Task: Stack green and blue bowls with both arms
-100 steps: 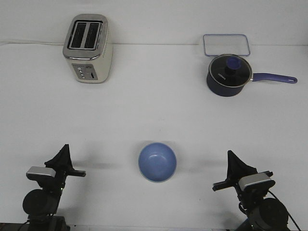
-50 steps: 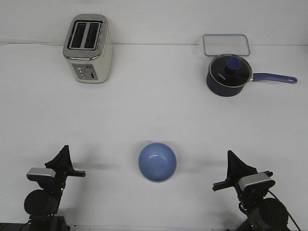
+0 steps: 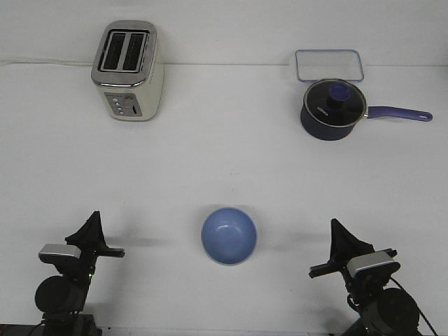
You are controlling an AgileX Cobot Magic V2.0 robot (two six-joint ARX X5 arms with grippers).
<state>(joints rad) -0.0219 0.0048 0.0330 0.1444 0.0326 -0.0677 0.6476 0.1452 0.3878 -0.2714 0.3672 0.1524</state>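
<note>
Across the white table [image 3: 224, 168] stood four loose things, one of each: a cream two-slot toaster [image 3: 128, 71] at the far left, a dark navy saucepan [image 3: 333, 109] with a glass lid and a long blue handle at the far right, a clear rectangular container lid [image 3: 329, 66] lying flat just behind the saucepan, and a single blue bowl [image 3: 229, 236]. Only one bowl showed; no green rim or wall could be made out around or under it from this angle.

Two black arms sat at the near edge, one at each corner. Between them, roughly midway and slightly farther from the robot than their bases, the blue bowl rested upright on the table with its mouth open upward. It lay well apart from the left gripper [image 3: 91, 227] and well apart from the right gripper [image 3: 341, 241], touching neither. Each gripper pointed forward, about level, as a closed-looking black wedge with nothing in it, though from the front I could not tell whether the fingers were parted or pressed together.
</note>
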